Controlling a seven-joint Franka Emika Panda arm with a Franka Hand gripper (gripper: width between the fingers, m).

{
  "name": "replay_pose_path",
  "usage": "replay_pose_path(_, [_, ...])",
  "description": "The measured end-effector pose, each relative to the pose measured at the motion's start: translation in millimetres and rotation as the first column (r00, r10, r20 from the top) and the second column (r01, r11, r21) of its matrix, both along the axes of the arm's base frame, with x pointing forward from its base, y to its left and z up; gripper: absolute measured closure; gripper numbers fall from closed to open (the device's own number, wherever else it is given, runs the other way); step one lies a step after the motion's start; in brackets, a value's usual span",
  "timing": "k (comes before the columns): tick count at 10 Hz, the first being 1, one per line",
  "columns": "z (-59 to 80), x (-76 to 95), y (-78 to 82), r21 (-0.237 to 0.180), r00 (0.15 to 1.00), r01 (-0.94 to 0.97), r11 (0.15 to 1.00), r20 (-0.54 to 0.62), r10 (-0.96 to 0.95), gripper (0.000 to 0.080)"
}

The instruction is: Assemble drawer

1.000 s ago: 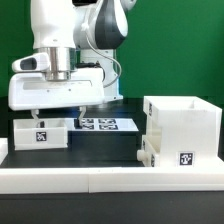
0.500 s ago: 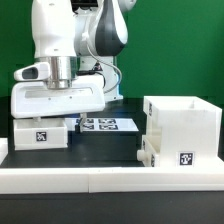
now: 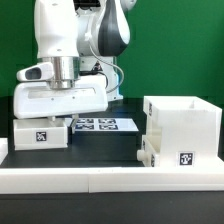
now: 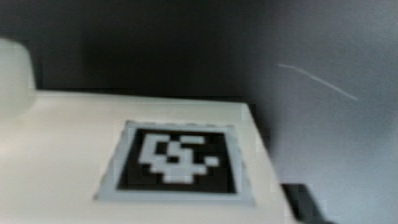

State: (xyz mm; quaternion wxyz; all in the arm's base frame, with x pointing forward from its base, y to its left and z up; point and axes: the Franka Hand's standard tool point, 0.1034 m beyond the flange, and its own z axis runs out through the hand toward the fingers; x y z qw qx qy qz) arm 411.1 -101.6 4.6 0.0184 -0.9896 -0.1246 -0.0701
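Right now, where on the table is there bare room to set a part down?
The bare table strip bordered by the tray under the arm, marker board, casing and wall. Crowded at that tray, where the arm hangs low.

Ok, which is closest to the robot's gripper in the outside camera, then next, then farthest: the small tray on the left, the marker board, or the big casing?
1. the small tray: just under the gripper, on the exterior view's left.
2. the marker board: in the middle, flat on the table.
3. the big casing: on the exterior view's right.
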Motion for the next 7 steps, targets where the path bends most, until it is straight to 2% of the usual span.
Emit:
replay_pose_path(4, [1.4, 3.5, 10.7, 0.002, 1.000, -0.007, 1.000, 0.002, 0.007, 0.0759])
replay_pose_path(7, [19.4, 21.5, 44.4, 0.020, 1.000, -0.012, 1.000, 0.009, 0.012, 0.0759])
